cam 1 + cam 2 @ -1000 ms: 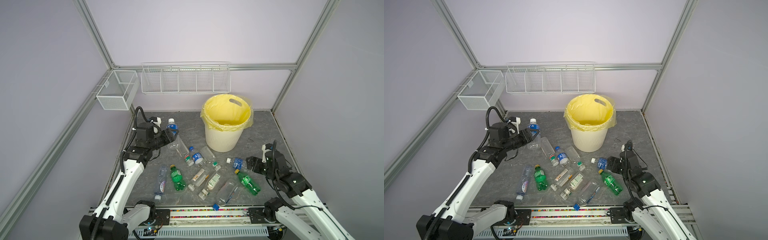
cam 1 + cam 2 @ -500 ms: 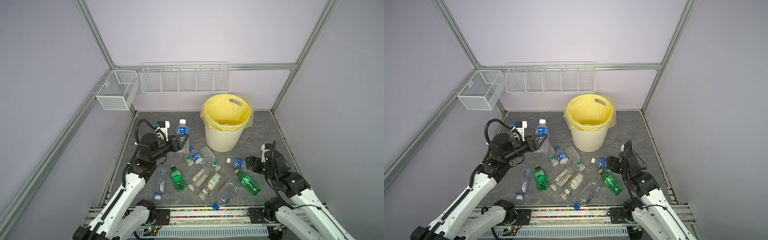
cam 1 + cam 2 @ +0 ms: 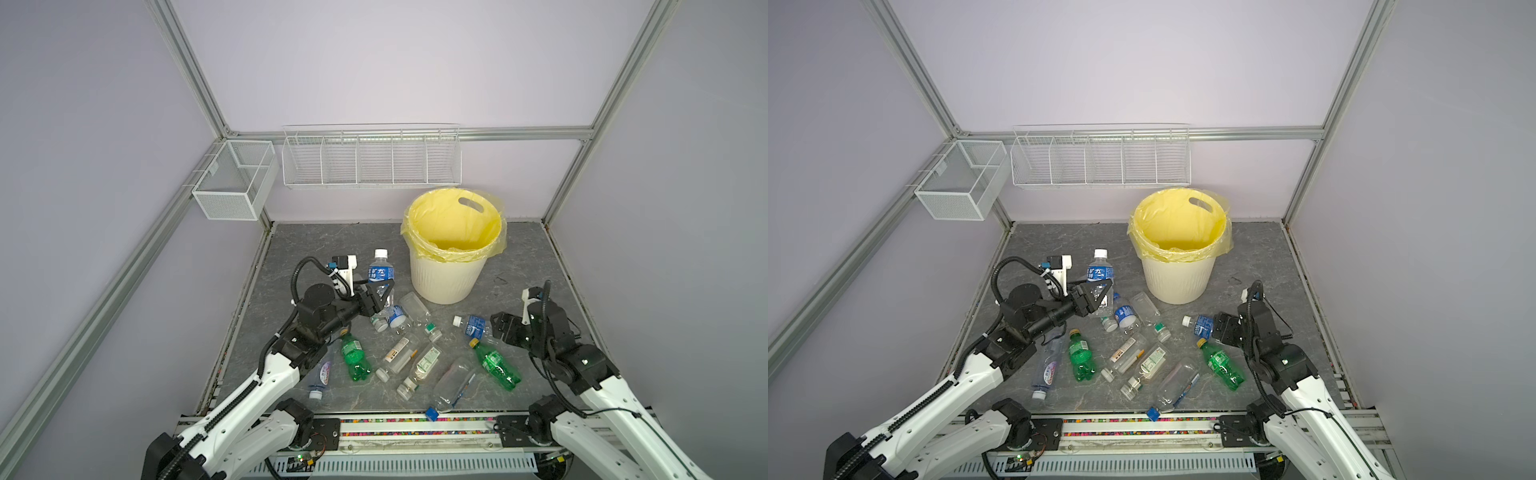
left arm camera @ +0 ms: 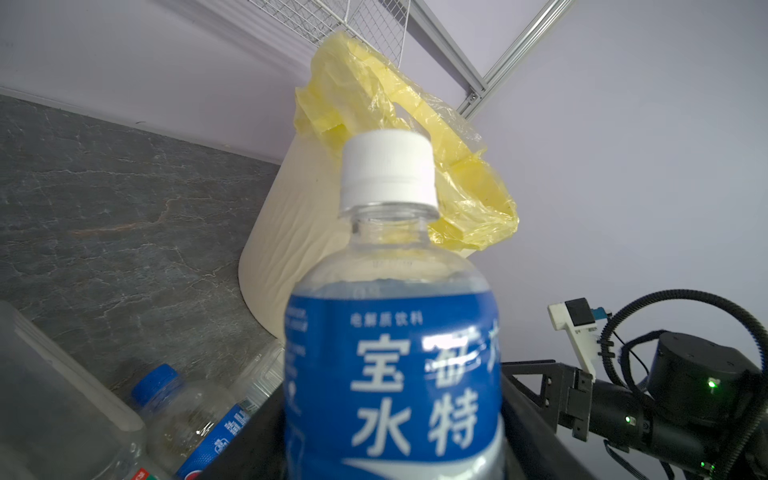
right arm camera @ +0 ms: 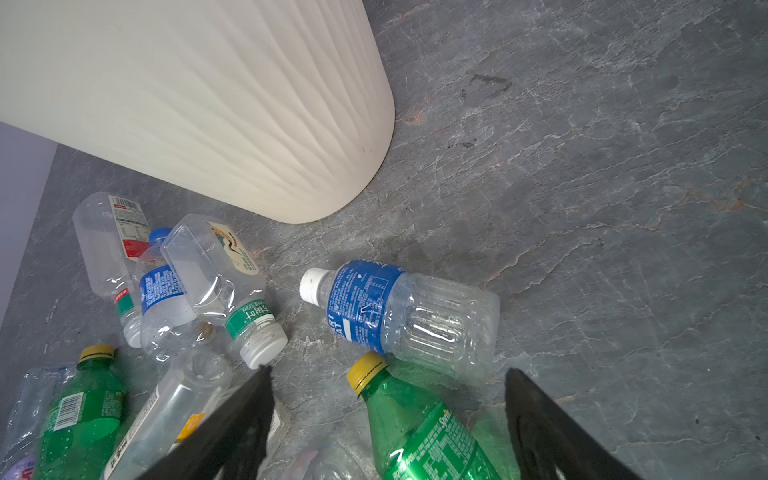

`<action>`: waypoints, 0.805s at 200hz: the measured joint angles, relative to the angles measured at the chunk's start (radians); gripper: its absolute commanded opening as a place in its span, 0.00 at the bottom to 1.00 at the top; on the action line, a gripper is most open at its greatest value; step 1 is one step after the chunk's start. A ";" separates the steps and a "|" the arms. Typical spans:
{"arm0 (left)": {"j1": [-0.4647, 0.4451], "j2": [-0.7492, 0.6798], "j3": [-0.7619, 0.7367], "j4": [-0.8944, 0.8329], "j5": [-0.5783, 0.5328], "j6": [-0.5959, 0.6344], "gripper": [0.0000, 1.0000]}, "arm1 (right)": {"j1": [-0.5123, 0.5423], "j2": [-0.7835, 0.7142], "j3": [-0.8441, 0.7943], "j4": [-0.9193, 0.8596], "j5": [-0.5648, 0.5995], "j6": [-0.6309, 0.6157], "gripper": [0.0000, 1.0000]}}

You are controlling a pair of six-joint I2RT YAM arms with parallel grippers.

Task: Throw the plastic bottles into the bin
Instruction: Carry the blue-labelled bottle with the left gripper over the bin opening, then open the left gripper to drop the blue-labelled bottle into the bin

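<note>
1. The left gripper (image 3: 381,293) holds a blue-label bottle (image 3: 380,272) upright, just beside the bin (image 3: 442,282).
2. The right gripper (image 3: 495,329) is wide open by a fallen bottle (image 3: 473,325).
3. Other bottles (image 3: 409,357) lie on the floor (image 3: 519,257).

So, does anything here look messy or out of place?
Yes: the plastic bottles lie scattered on their sides across the grey floor beside the bin, some dented, and no bottle shows inside the bin. One blue-labelled bottle stands upright within the left claw.
</note>
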 measured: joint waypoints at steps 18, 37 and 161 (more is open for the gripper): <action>-0.009 0.102 0.159 -0.058 -0.014 0.018 0.66 | 0.000 -0.002 -0.004 0.000 0.003 0.000 0.88; -0.015 0.227 0.381 -0.119 -0.016 0.033 0.68 | 0.000 -0.005 -0.010 0.000 0.003 0.000 0.88; -0.082 0.966 1.520 -0.690 -0.016 0.076 1.00 | 0.000 -0.027 0.009 -0.018 0.029 -0.009 0.88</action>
